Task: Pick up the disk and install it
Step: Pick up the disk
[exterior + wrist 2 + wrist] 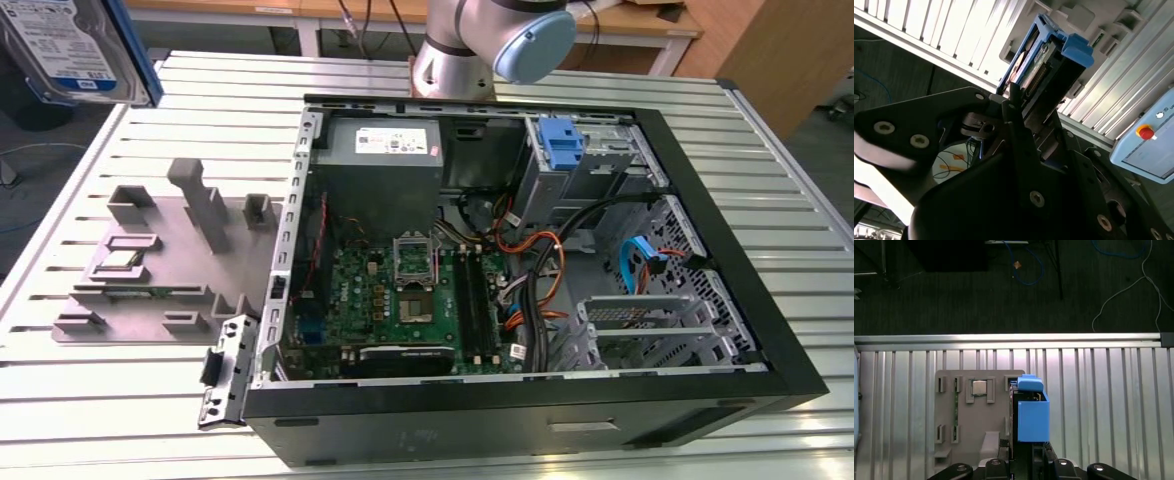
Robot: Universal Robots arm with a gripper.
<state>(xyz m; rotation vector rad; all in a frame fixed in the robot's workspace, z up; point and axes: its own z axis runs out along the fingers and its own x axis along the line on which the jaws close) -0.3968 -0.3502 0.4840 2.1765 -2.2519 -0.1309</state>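
The disk (70,48), silver with a white-and-blue label and a blue carrier frame, hangs in the air at the exterior view's far upper left, above the table's corner. In the first wrist view the disk (1032,412) stands edge-on, its blue carrier toward the camera, and my gripper (1026,452) is shut on its lower end. The second wrist view has the disk (1046,60) sticking out beyond the black fingers (1013,107), which clamp both of its flat sides. The open computer case (761,330) lies on the slatted table to the exterior view's right of the disk.
A grey fixture plate (160,265) with upright holders and a small chip lies on the table beside the case, below the held disk. Inside the case a blue bracket (563,145) sits in the drive cage. A pendant with a red button (1146,132) stands off the table.
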